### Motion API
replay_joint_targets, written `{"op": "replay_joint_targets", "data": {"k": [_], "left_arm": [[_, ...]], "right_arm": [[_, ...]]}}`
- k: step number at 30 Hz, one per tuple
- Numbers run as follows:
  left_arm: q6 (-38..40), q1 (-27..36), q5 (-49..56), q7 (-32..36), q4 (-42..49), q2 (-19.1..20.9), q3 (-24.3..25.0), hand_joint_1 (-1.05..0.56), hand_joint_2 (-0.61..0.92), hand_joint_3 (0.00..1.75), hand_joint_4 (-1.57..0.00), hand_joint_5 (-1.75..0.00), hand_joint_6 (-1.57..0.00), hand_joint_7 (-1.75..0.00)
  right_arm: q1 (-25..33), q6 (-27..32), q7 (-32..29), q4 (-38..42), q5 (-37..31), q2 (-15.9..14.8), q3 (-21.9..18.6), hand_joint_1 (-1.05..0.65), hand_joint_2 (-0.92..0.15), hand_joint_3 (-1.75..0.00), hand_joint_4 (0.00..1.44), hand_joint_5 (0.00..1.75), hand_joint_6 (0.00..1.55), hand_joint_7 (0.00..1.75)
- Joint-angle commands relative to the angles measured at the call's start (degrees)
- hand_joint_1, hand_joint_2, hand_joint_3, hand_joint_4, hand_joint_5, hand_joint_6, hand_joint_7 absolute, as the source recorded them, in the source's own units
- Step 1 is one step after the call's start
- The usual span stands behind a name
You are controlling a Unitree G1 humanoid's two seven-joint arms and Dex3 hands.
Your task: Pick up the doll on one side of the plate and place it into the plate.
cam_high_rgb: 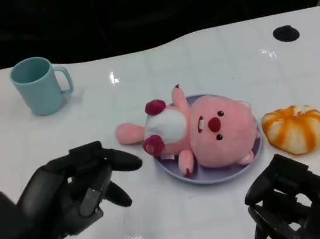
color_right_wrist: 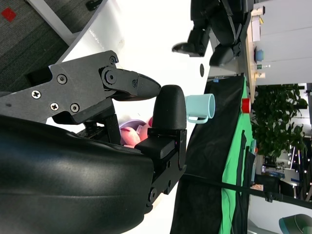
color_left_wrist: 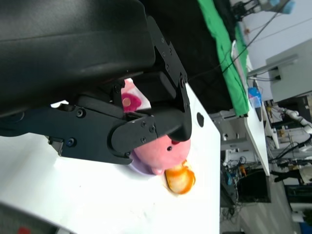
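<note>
- lying mostly in the plate, the doll hangs its legs over the rim and could slide off.
- left hand and right hand, both released and empty, might nudge it.

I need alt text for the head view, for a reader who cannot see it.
A pink doll lies on a purple plate on a white table, legs over the rim. An orange bun toy sits beside the plate and a teal mug farther off. Both black hands, left and right, hold nothing.
</note>
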Motion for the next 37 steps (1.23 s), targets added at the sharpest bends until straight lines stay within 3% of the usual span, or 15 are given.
{"op": "replay_joint_targets", "data": {"k": [1, 8, 14, 19, 37], "left_arm": [[4.6, 2.7, -3.7, 0.2, -3.4, 0.2, 1.6, -0.06, 0.45, 1.32, -0.67, -1.61, -0.69, -1.29], [7.7, 4.5, -5.8, 2.1, -2.8, -2.0, 1.2, -0.01, 0.45, 1.42, -0.75, -1.68, -0.72, -1.39], [5.5, 3.0, -7.9, -0.8, 5.6, -2.6, 2.0, -0.02, 0.51, 1.35, -0.84, -1.74, -0.75, -1.55], [5.1, 2.6, -7.8, -2.1, 7.5, -1.7, 1.6, -0.03, 0.48, 1.36, -0.91, -1.75, -0.80, -1.65], [8.2, 4.0, -10.7, -1.9, 6.0, -1.7, 1.6, -0.04, 0.47, 1.39, -0.93, -1.75, -0.75, -1.74]], "right_arm": [[-0.1, 0.0, 0.1, 0.3, 0.1, -0.5, -0.3, -0.36, -0.91, -0.53, 0.60, 1.73, 0.49, 1.59], [-0.4, 0.2, 0.6, 0.7, 0.6, -0.6, -0.9, -0.35, -0.92, -0.53, 0.60, 1.73, 0.49, 1.58], [-1.0, -0.7, 0.6, 2.2, 0.0, -0.4, -0.8, -0.36, -0.92, -0.51, 0.61, 1.72, 0.50, 1.59], [-1.0, -1.1, 0.9, 2.7, 0.2, -0.6, -1.2, -0.36, -0.92, -0.51, 0.61, 1.71, 0.50, 1.58], [-0.2, -3.4, 2.1, 3.2, 0.3, -0.5, -2.5, -0.34, -0.92, -0.53, 0.59, 1.74, 0.49, 1.57]]}}
